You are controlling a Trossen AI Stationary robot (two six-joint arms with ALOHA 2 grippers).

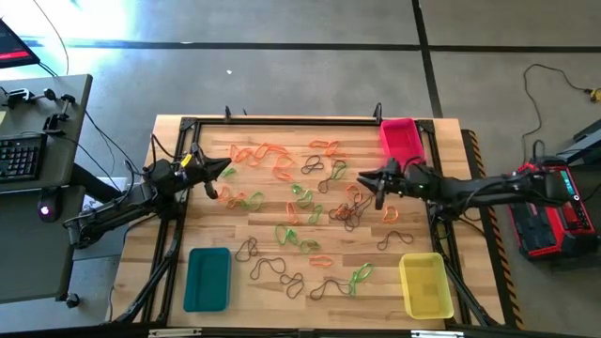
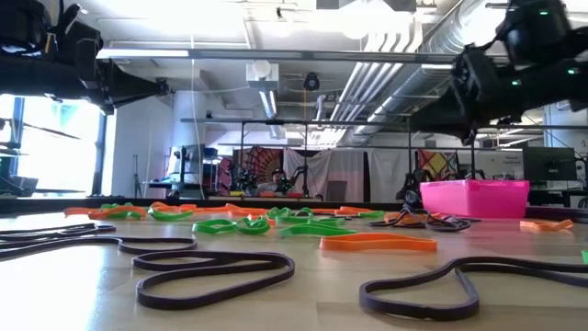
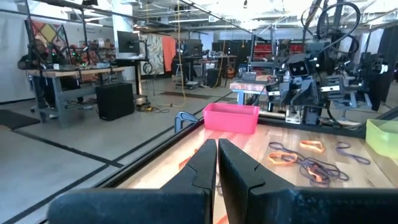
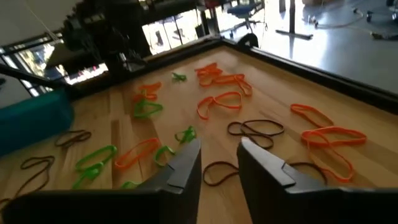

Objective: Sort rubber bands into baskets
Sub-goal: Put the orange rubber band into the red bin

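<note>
Several orange, green and dark rubber bands lie flat and scattered over the wooden table. The pink basket stands at the far right corner, the teal basket at the near left and the yellow basket at the near right. My left gripper hovers shut above the table's left part, pointing level toward the right. My right gripper hangs open above the bands right of centre, pointing left and slightly down; nothing is between its fingers.
A dark metal frame runs along the table's far edge and down both sides. A desk with a keyboard stands left of the table. A red case sits on the floor to the right. Bare wood shows between the near baskets.
</note>
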